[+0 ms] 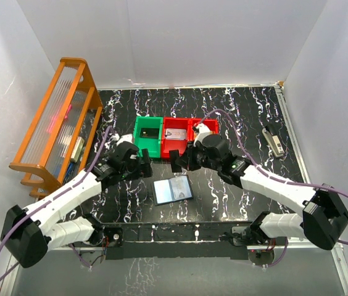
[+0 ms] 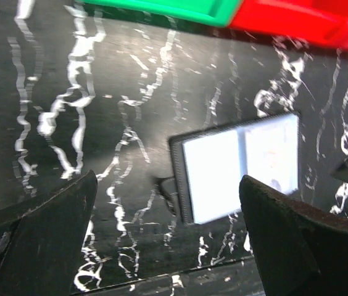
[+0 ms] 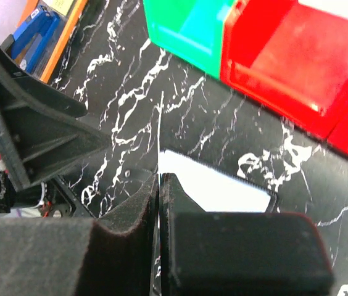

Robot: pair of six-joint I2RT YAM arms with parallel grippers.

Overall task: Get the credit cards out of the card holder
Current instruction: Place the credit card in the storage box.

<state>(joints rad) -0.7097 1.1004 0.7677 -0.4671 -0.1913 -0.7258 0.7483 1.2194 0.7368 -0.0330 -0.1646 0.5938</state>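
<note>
The card holder (image 1: 173,190) lies open on the black marble table, its two light-blue panels facing up; it also shows in the left wrist view (image 2: 239,165) and the right wrist view (image 3: 217,185). My right gripper (image 1: 178,161) hovers just above and behind it. Its jaws (image 3: 161,179) are shut on a thin card (image 3: 161,123) seen edge-on as a pale line. My left gripper (image 1: 142,164) is open and empty to the holder's left, fingers (image 2: 50,237) wide apart. A black card (image 1: 150,133) lies in the green bin (image 1: 138,131). A light card (image 1: 175,134) lies in the red bin (image 1: 175,149).
A second red bin (image 1: 203,127) adjoins the first on the right. An orange wooden rack (image 1: 57,123) with stationery stands at the far left. A small grey stapler-like object (image 1: 274,140) lies at the right. The table's near edge rail runs just below the holder.
</note>
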